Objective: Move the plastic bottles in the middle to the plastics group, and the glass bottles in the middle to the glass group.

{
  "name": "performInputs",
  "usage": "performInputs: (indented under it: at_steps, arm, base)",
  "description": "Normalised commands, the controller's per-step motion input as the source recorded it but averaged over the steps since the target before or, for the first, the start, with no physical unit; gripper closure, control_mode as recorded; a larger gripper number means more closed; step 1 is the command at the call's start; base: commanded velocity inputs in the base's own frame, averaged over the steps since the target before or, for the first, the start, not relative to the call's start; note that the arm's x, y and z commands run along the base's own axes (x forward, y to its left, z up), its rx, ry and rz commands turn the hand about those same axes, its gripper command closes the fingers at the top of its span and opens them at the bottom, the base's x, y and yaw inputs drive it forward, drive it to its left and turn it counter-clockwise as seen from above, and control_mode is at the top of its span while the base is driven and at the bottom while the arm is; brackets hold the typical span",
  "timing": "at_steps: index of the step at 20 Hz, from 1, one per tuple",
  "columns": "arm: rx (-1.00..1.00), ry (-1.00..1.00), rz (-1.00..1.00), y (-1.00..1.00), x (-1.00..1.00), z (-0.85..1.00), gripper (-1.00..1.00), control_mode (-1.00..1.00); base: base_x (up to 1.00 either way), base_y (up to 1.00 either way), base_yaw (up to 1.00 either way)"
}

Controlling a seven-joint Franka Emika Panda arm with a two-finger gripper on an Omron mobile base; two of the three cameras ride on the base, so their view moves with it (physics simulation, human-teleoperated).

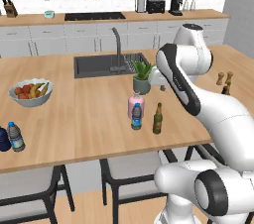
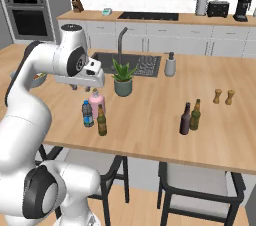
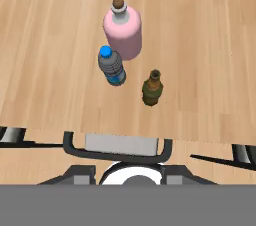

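1. The small water bottle (image 1: 136, 117) with the blue cap stands upright near the front edge of the tabletop (image 1: 84, 104), in the middle cluster. From the hand camera it is just beside the pink bottle (image 3: 123, 32), and I cannot tell whether the two touch.
2. The pink bottle is upright too, directly behind the water bottle in the left base view.
3. The olive-green long-necked bottle (image 1: 158, 119) stands upright just to the right of the water bottle, a small gap apart.
4. A potted plant (image 2: 123, 78) sits behind these three, between them and the sink (image 1: 106, 64).
5. At the far left end of the tabletop a second small water bottle (image 1: 15, 137) stands next to a squat dark blue bottle (image 1: 3, 139), which is cut by the picture edge.
6. A fruit bowl (image 1: 31, 92) rests behind that pair, well apart from the middle cluster.
7. In the right base view two dark long-necked bottles (image 2: 190, 117) stand close together toward the right of the tabletop, with two wooden mills (image 2: 223, 96) behind them.
8. The arm's hand (image 2: 87, 80) hangs above the middle cluster, clear of every bottle.
9. The gripper's fingertips stand apart in the hand view, so it is released; nothing appears to be held.
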Motion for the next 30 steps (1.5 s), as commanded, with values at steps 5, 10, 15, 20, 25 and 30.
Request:
performInputs:
  at_steps: [5, 10, 15, 20, 25, 30]
  arm:
    - [-0.01, 0.0, 0.0, -0.12, -0.06, -0.09, -1.0, -1.0]
    - [-0.02, 0.15, 0.01, -0.35, -0.18, -0.41, -1.0, -1.0]
    - [0.03, -0.05, 0.09, -0.25, -0.05, -0.48, -1.0, -1.0]
    - [0.02, 0.0, 0.01, -0.06, 0.34, -0.38, -1.0, -1.0]
    - [0.04, 0.0, 0.05, 0.11, 0.64, -0.14, -1.0, -1.0]
    - [0.03, 0.12, 0.01, 0.18, 0.54, -0.02, -1.0, -1.0]
  base:
    - [0.0, 0.0, 0.0]
    - [0.0, 0.0, 0.0]
    - [0.0, 0.0, 0.0]
    - [0.0, 0.0, 0.0]
    - [0.0, 0.0, 0.0]
    - [0.0, 0.0, 0.0]
